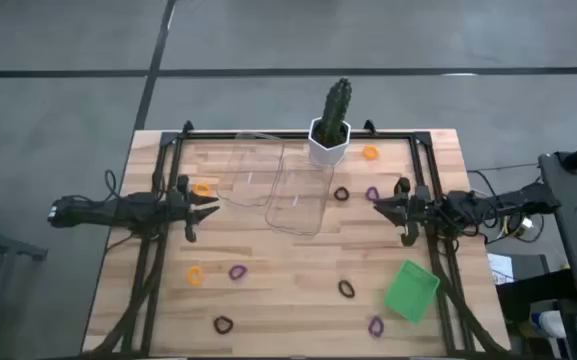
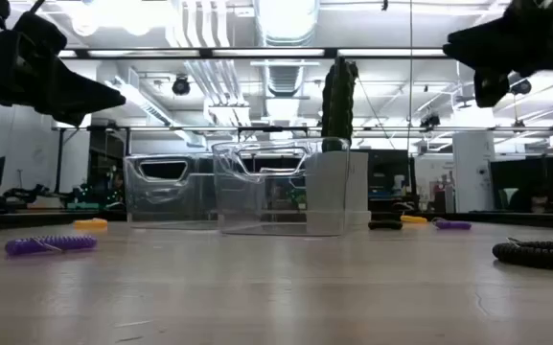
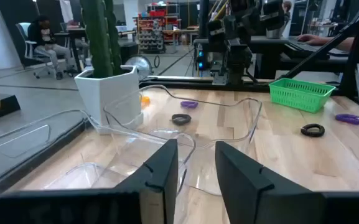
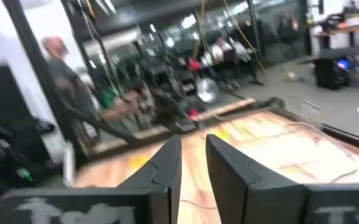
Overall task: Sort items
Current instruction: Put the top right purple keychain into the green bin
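- Loops of three colours lie scattered flat on the worktop [image 1: 288,290], none inside a tray.
- Nearest edge: a black loop [image 1: 223,324] at front left and a purple loop [image 1: 376,325] at front right, the latter just beside the green tray [image 1: 411,290].
- Next row: an orange loop [image 1: 195,274] beside a purple loop [image 1: 237,271] on the left; a black loop [image 1: 346,289] to the right, near the green tray.
- Mid-worktop: left gripper [image 1: 211,205] hovers above the surface at the left side, fingers slightly parted, grasping nothing. An orange loop [image 1: 202,188] lies just beyond it.
- Right gripper [image 1: 376,204] hovers at the right side, fingers slightly parted, empty. A purple loop [image 1: 372,193] and a black loop [image 1: 341,194] lie close by its tip.
- Two clear trays [image 1: 293,190] sit side by side between the grippers.
- Far edge: a cactus in a white pot [image 1: 329,140] stands behind the trays, with an orange loop [image 1: 370,153] to its right.
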